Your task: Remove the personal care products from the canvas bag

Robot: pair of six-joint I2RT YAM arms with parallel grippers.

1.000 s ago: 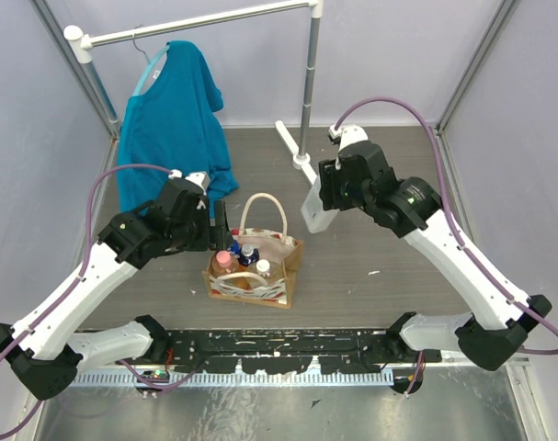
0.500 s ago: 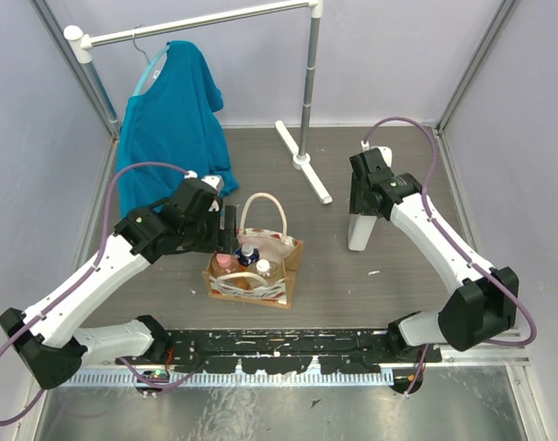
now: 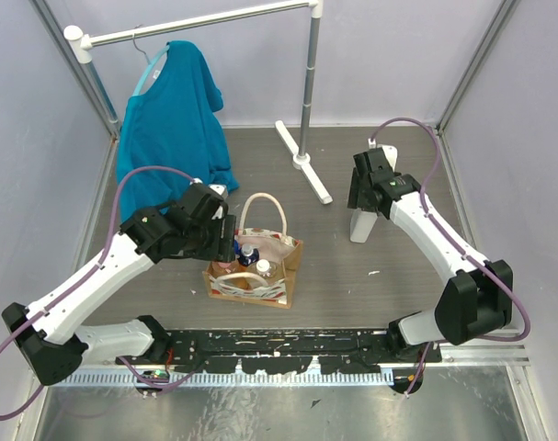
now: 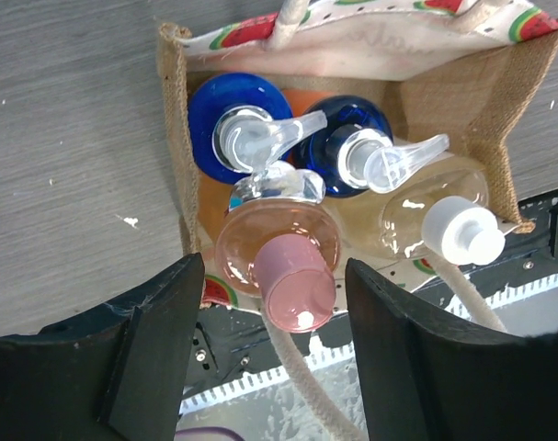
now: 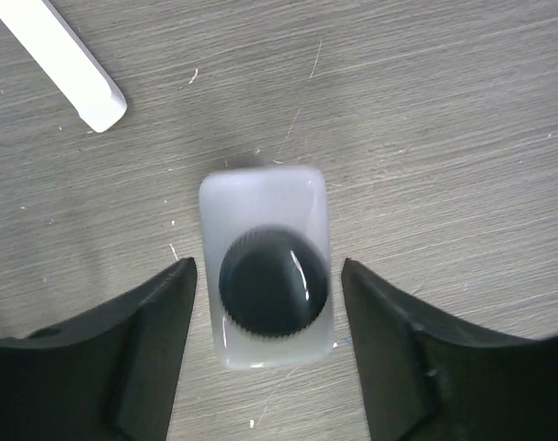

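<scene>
Room: a grey wood-grain surface (image 3: 352, 294) closed in by pale walls (image 3: 499, 55).
Near edge: a black rail (image 3: 279, 344) runs across, with my two arm bases at its ends.
Canvas bag: the canvas bag (image 3: 251, 288) stands upright just beyond the rail, left of centre. Its mouth is open and one rope handle (image 3: 262, 204) arches up on its far side.
Inside the bag: four bottles stand packed together. They are a pink-capped bottle (image 4: 297, 292), two blue pump bottles (image 4: 244, 124) side by side, and a pale amber bottle (image 4: 416, 216) with a white cap.
Left jaws: released and spread over the bag's left part. My fingers (image 4: 150, 354) flank the pink cap with a gap on each side, gripping nothing.
Whitish bottle: the whitish bottle (image 5: 260, 202), dark screw cap on top, stands upright on the surface. It is well to the right of the bag and farther back.
Right jaws: released, one finger on each side of that bottle, with bare surface showing in both gaps.
Far: a white rack (image 3: 308, 83) stands at the back, and a teal shirt (image 3: 168, 119) hangs from its bar at far left.
</scene>
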